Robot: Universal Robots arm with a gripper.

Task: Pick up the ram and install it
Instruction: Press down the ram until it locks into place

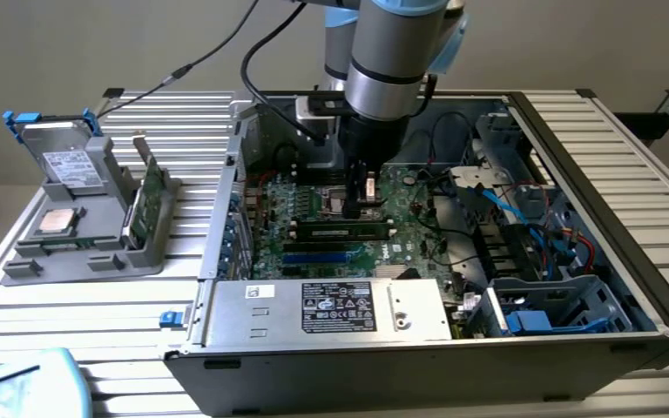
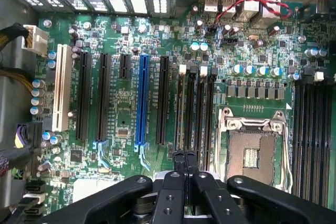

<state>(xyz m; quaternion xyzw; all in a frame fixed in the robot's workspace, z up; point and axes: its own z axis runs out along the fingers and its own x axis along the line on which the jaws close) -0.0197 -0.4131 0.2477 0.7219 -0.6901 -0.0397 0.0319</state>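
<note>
Fingers [image 2: 179, 162] together over motherboard [image 2: 123, 111], centre frame.
Empty, tips just beside the seated ram [image 1: 341, 231]; closed, I judge, to press it into its slot.

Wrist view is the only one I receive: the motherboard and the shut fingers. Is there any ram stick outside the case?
Observer: Yes, one green ram stick stands on edge in a grey holder, at the exterior view's left of the computer case.
Operator: What else does the holder carry?
Observer: A square silver processor chip lies flat in it.
Operator: Anything more?
Observer: A grey drive with blue tabs leans in it too.
</note>
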